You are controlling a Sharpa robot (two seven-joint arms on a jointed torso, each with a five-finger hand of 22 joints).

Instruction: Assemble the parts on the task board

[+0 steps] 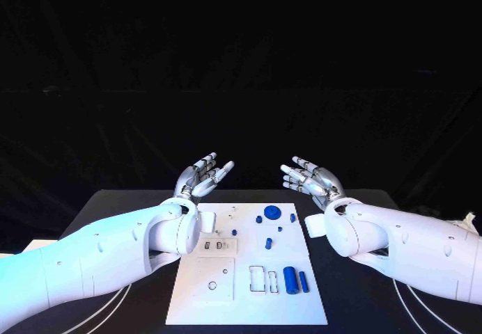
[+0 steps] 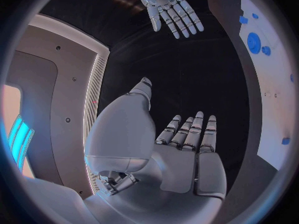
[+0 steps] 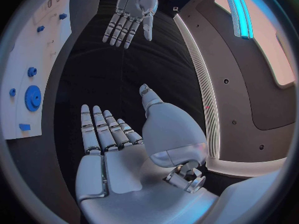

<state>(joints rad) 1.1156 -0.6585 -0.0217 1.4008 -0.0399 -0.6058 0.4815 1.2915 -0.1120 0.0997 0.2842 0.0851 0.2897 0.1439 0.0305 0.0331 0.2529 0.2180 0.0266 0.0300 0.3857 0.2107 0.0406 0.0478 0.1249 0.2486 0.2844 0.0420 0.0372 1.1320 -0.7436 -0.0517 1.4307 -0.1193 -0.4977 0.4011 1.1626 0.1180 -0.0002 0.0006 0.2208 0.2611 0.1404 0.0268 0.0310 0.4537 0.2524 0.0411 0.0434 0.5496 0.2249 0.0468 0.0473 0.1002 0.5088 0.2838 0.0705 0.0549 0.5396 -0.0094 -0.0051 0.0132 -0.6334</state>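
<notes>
left hand [image 1: 204,175] raised past the board's far edge, fingers spread, holding nothing | right hand [image 1: 311,179] same, facing it | board [image 1: 226,292] flat mid-table | parts [image 1: 290,280] all lying on it, mostly right half, gear [image 1: 271,211] near far end

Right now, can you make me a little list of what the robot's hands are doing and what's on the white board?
left hand: raised above the far end of the table, fingers apart, holding nothing
right hand: raised the same way, fingers apart, holding nothing
board: white, flat in the middle of the black table
gear: blue, round, near the board's far end
cylinder: blue, lying near the board's near end
small blue pieces: scattered between them
assembly: no piece in either hand
</notes>
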